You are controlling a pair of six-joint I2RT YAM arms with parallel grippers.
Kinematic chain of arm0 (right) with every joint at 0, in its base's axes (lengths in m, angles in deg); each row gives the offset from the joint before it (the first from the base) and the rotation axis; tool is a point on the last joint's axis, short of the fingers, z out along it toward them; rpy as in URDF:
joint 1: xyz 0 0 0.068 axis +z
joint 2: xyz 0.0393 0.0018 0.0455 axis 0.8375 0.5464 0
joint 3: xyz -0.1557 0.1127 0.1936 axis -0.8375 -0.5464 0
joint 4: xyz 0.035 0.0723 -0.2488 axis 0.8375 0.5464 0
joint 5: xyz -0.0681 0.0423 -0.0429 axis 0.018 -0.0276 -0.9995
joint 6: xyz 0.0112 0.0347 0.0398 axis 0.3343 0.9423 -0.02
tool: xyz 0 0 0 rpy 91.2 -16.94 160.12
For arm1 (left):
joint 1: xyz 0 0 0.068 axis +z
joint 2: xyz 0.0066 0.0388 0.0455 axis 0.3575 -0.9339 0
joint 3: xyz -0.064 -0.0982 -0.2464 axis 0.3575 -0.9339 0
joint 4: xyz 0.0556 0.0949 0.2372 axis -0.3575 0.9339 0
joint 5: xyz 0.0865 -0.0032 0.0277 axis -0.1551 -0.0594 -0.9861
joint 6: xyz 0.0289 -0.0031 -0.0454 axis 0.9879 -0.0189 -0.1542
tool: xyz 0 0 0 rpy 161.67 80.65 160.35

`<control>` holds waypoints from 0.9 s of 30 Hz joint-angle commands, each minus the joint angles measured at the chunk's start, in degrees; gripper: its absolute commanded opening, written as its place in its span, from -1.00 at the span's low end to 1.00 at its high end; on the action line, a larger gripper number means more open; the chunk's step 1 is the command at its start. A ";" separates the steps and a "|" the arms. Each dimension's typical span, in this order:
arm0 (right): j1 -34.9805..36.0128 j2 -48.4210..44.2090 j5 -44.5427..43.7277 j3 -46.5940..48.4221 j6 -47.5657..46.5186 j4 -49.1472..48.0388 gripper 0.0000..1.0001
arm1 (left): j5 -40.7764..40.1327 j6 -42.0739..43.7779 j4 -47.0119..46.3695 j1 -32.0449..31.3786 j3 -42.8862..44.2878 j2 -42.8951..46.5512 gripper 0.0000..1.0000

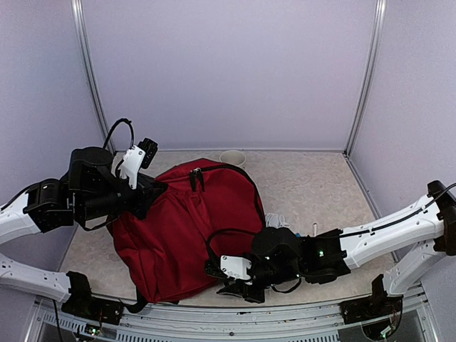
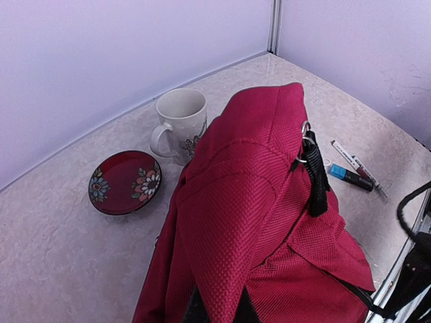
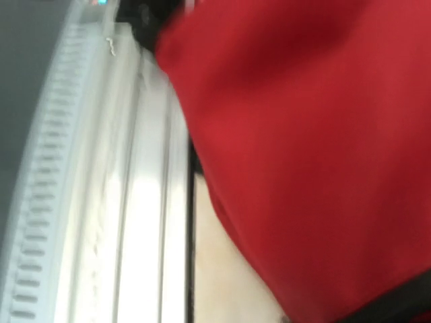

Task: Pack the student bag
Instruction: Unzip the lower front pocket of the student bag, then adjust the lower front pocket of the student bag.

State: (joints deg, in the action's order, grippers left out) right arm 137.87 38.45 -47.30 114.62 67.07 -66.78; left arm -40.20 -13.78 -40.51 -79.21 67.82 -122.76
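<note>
The student bag [image 1: 189,228], a large dark-red backpack with black zip pulls, lies on the table left of centre. In the left wrist view [image 2: 269,222] its fabric is pulled up into a peak. My left gripper [image 1: 152,191] is at the bag's far left edge, and its jaws [image 2: 219,313] are shut on a pinched fold of red fabric. My right gripper [image 1: 229,279] is low at the bag's near right edge. The right wrist view is blurred and shows red fabric [image 3: 316,134] close up beside the metal table rail and a bit of table top, with the fingers hidden.
A white flowered mug [image 2: 180,124] and a small red flowered plate [image 2: 126,182] stand behind the bag; the mug's rim also shows in the top view [image 1: 232,157]. Two markers [image 2: 351,175] lie right of the bag. The metal table rail [image 3: 135,222] runs by my right gripper.
</note>
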 commanded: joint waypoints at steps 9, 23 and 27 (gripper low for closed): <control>0.49 -2.71 -28.68 8.78 11.82 -3.50 0.93 | -0.81 -1.27 -13.42 0.96 1.51 2.94 -1.00; -8.12 -3.77 -35.29 3.98 23.15 -3.13 -0.25 | 2.22 2.35 -13.58 -1.36 1.40 3.17 -1.00; -11.41 -6.83 -27.83 -2.49 23.30 -8.89 -0.37 | 3.40 3.76 -13.11 -2.88 1.47 2.82 -1.00</control>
State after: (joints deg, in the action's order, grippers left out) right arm 129.54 35.39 -79.36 117.44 88.09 -70.91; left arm -36.18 -12.19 -42.15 -81.15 67.82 -122.41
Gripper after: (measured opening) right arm 0.330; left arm 0.024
